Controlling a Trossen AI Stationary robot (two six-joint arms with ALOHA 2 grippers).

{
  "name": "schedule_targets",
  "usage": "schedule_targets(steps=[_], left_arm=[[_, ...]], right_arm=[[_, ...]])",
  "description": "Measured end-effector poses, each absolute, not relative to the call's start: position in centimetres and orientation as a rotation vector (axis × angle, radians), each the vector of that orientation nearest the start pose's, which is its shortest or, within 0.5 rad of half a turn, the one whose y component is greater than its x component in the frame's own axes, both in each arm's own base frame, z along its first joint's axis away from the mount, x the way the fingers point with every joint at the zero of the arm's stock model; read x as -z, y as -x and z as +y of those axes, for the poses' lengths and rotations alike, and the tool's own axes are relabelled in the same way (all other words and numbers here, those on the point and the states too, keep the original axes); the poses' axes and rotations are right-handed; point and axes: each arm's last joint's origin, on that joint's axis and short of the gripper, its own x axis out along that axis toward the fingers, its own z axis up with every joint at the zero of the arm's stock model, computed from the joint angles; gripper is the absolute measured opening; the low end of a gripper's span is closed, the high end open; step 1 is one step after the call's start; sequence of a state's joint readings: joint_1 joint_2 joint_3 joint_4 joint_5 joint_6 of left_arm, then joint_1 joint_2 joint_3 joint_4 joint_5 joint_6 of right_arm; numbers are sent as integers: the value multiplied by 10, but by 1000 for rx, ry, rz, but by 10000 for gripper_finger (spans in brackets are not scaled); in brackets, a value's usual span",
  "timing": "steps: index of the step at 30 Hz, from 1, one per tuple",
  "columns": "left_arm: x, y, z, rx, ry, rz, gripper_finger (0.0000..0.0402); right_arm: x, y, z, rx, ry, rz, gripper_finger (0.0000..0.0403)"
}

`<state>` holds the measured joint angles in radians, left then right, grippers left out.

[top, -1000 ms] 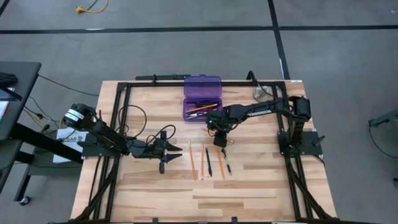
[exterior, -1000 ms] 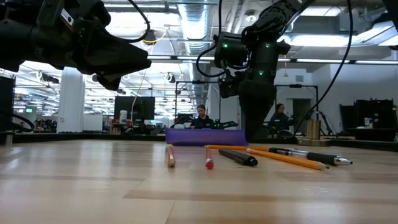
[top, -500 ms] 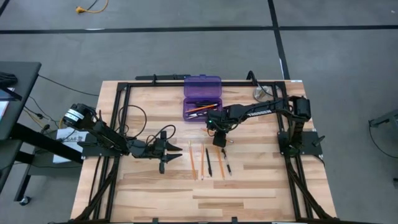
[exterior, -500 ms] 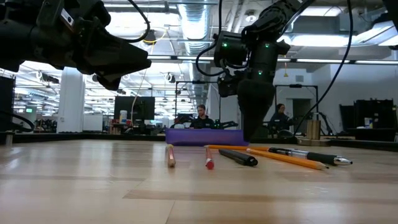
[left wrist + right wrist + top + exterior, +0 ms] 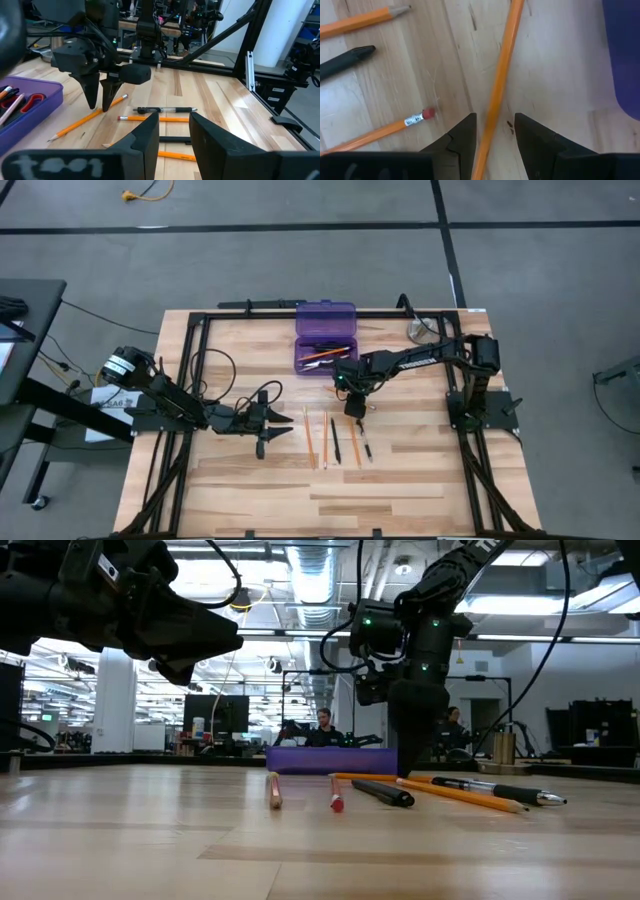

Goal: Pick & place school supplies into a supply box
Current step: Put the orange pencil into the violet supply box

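The purple supply box (image 5: 325, 352) lies open near the table's far edge, its lid (image 5: 325, 313) folded back, with pencils and red-handled scissors (image 5: 27, 102) inside. Several orange pencils and dark pens (image 5: 335, 438) lie side by side on the wood nearer the front. My right gripper (image 5: 494, 131) points down, open, with one finger on either side of an orange pencil (image 5: 499, 90), low over the table (image 5: 415, 762). My left gripper (image 5: 174, 125) is open and hovers left of the row (image 5: 268, 420).
A round silver disc (image 5: 420, 332) lies at the far right beside the right arm's base. A black frame (image 5: 250, 308) runs around the table. Bare wood lies in front of the row of pencils. People sit in the room beyond the table (image 5: 323, 725).
My right gripper has come down a little toward the pencil. The pencils, the pens and the box have stayed where they were.
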<state>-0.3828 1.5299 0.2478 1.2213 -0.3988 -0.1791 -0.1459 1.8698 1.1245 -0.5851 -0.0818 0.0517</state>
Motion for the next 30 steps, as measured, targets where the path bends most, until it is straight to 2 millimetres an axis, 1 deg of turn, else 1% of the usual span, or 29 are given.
schedule_targets(steps=[6,9,11,14,20,24,30], left_arm=[[-144,-218,-76,-21,156,55,96],[-144,-218,-76,-21,156,55,96],[-144,-218,-76,-21,156,55,96],[-144,-218,-76,-21,156,55,96],[-144,-218,-76,-21,157,55,96],[-144,-218,-76,-21,157,55,96],[-144,-218,-76,-21,157,56,96]], right_arm=[[-140,-339,-47,89,-195,1317,126],[-132,-342,-48,89,-196,1328,126],[-123,-343,-48,87,-200,1357,126],[-118,-343,-48,86,-195,1380,126],[-120,-342,-48,88,-193,1366,124],[-124,-342,-48,89,-190,1349,101],[-124,-341,-49,94,-188,1350,44]])
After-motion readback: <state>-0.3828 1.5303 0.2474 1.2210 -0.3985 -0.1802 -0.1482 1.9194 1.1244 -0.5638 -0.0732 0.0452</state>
